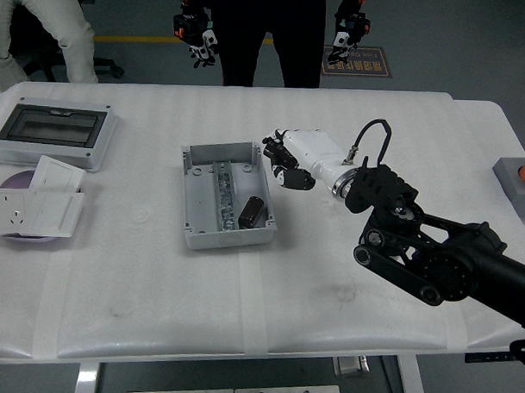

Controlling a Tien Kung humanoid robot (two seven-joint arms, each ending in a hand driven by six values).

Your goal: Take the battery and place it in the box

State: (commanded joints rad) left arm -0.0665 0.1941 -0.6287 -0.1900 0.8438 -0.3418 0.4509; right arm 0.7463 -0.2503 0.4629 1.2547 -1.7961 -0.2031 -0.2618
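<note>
In one box [225, 195], one battery [252, 212]

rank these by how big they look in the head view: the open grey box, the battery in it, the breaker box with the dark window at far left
1. Breaker box and open grey box: they look about the same size, too close to rank, and the breaker box sits farther from the camera.
2. Battery: clearly smallest, lying inside the grey box.

Just left of the glossy white plastic right hand [285, 161], a matt grey plastic box [225, 195]; inside, a dark, slightly shiny battery [252, 212].
</note>
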